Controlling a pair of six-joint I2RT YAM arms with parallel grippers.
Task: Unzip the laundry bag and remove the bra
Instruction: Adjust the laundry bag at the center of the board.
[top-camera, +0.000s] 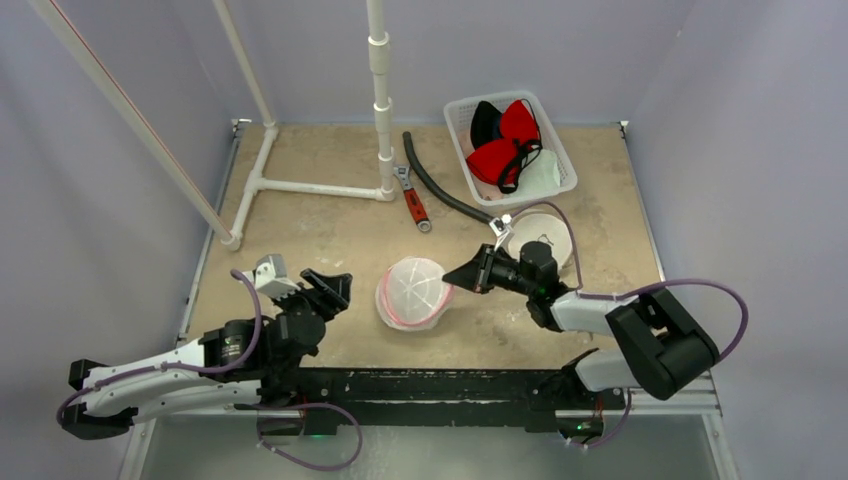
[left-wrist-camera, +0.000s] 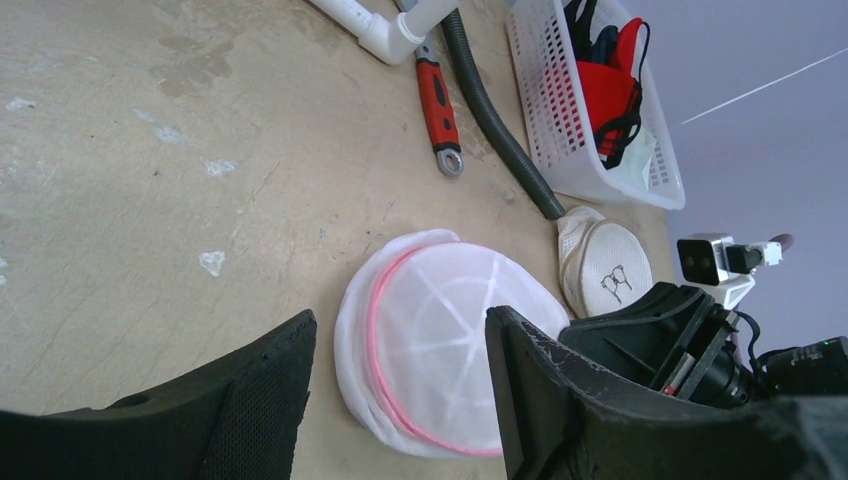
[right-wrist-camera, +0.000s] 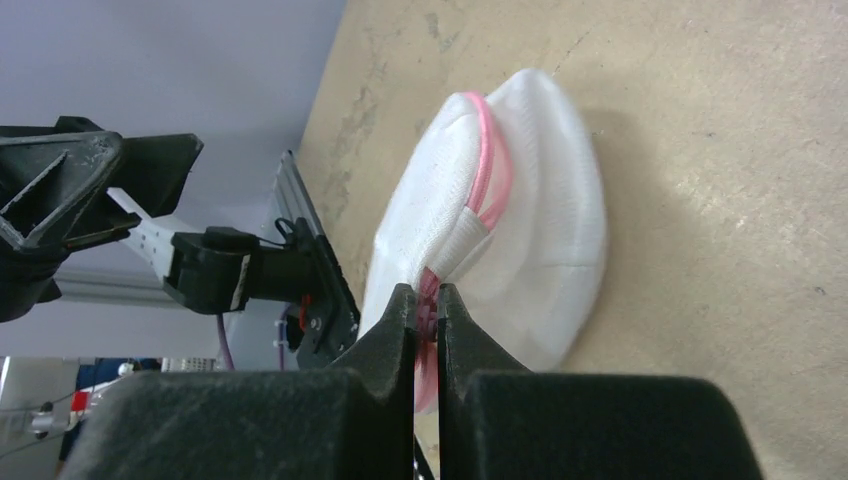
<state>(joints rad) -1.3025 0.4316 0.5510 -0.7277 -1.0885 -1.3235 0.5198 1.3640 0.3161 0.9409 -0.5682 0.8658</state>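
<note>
1. At the back right of the bench (top-camera: 330, 200): a white slotted basket (left-wrist-camera: 560, 120), filled with red and black bras (top-camera: 505, 150) and something pale at its near end.
2. Just off the basket's near end: a flat round white pouch (top-camera: 540, 238), lying at the tip of a black hose (top-camera: 440, 188). Contents not visible.
3. Near the front middle of the bench, between both arms: the white mesh laundry bag (top-camera: 413, 292), domed, with a pink zip (right-wrist-camera: 485, 170) running round its rim. Impossible to tell through the mesh what lies inside.
4. Right pincer (right-wrist-camera: 425, 300): clamped tight on the pink zip at the bag's right edge, both fingers pressed together over the tape, reaching in low from the right.
5. Left pincer (left-wrist-camera: 400, 330): spread apart, gripping nothing, touching nothing. Hovers left of the laundry bag and clear of it, fingers pointed toward the bag.
6. Farther back on the bench: a red-handled wrench (top-camera: 413, 203), beside the hose and by the foot of a white pipe frame (top-camera: 380, 100).
</note>
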